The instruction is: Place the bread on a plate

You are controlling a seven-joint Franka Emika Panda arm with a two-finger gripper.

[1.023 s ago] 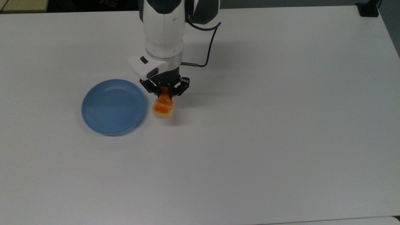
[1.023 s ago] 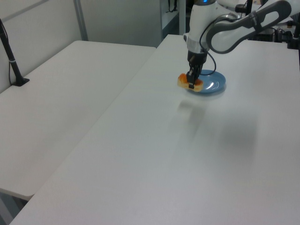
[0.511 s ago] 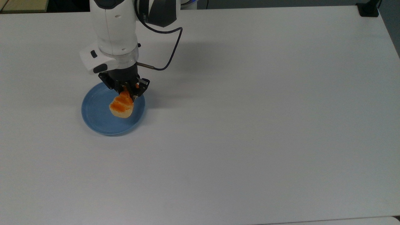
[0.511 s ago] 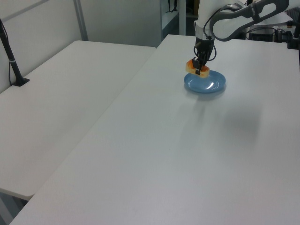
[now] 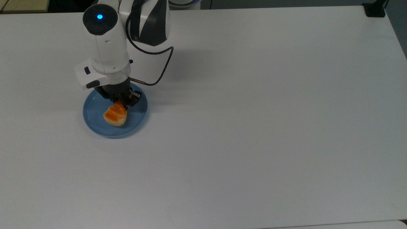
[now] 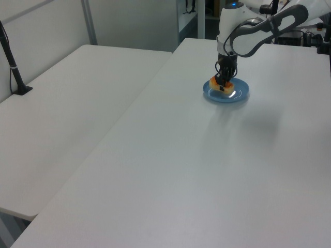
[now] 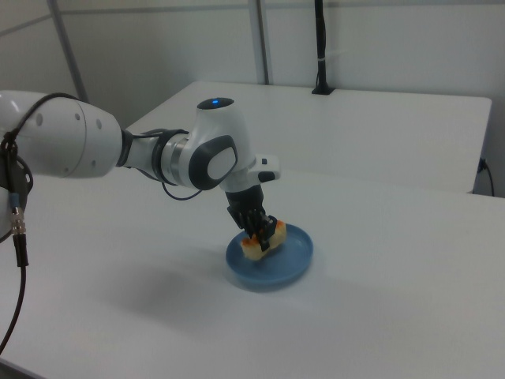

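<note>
1. One white robot arm (image 5: 108, 47) reaches down over the white counter (image 5: 254, 127) that I am watching, with a blue light glowing on its top joint in the top view.
2. I see its tool (image 5: 120, 101) closed around the middle of the bread (image 5: 115, 115), gripping the loaf at its orange-brown top.
3. I see the bread above the inside of the round light-blue plate (image 5: 95, 121), toward the middle; one end points toward the top view's lower left.
4. From the right view, the tool (image 7: 264, 233) holds the bread (image 7: 263, 240) low over the plate (image 7: 288, 264), tilted; I cannot tell whether its lower end touches the plate's surface.
5. From the left view, the tool (image 6: 224, 85) and bread (image 6: 221, 86) sit over the plate (image 6: 239, 95), which lies far across the counter (image 6: 207, 170).
6. I see the plate flat on the counter in the top view's left half, partly under the arm's wrist.
7. A thin black cable (image 5: 159, 71) loops from the wrist toward the top view's right and back up to the arm.
8. Left of the counter in the left view stands a second white table (image 6: 57, 113) with a black post (image 6: 11, 64) at its far side.
</note>
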